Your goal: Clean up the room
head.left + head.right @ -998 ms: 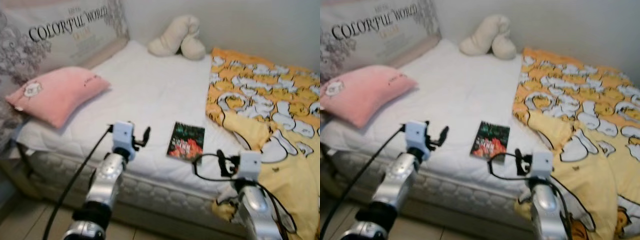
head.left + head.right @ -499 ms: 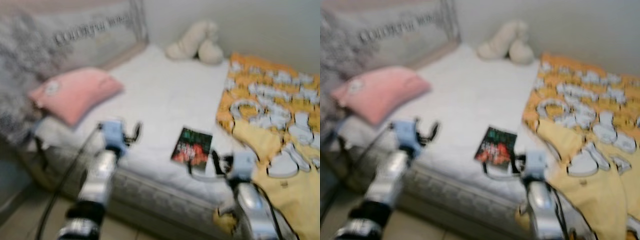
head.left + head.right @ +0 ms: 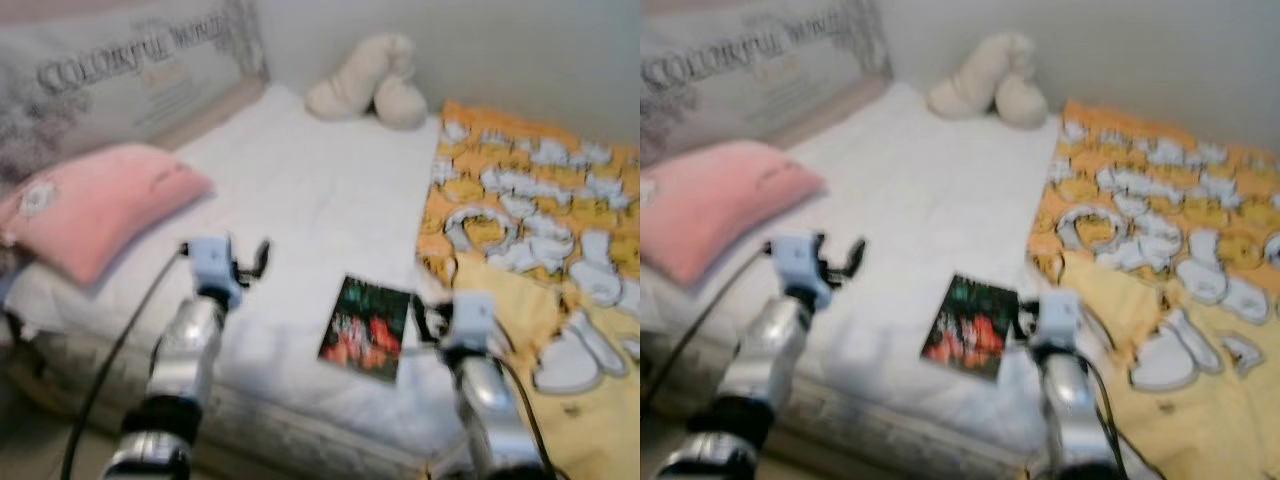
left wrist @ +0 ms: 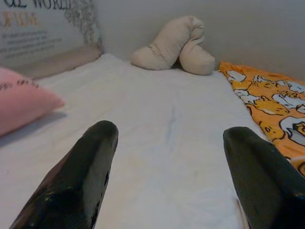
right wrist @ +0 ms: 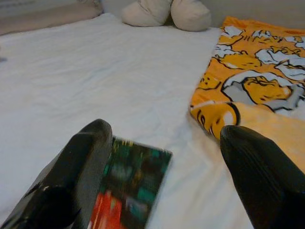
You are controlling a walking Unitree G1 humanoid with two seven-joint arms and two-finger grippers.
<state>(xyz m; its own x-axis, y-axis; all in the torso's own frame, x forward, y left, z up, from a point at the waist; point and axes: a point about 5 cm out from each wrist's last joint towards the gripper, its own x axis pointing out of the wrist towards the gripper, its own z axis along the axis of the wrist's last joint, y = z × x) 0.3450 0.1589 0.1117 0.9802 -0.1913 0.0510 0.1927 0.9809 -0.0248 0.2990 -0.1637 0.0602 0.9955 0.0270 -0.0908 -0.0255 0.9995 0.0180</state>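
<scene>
A book [image 3: 365, 325] with a dark green and red cover lies flat on the white sheet of the bed [image 3: 320, 190], near the front edge. My right gripper [image 3: 424, 318] hovers open just right of the book, low over the sheet. In the right wrist view the book [image 5: 131, 186] shows between the two fingers, partly hidden behind the left one. My left gripper [image 3: 254, 260] is open over bare sheet left of the book, with nothing between its fingers [image 4: 90, 162].
A pink pillow [image 3: 90, 205] lies at the bed's left. A cream plush cushion [image 3: 365, 85] sits by the far wall. An orange and yellow duck-print blanket [image 3: 540, 220] covers the right side. A printed headboard [image 3: 120, 70] stands at the far left.
The camera has moved in toward the bed and stays blurred. Both arms now reach over the mattress, and my right gripper is closer to the book's right edge.
</scene>
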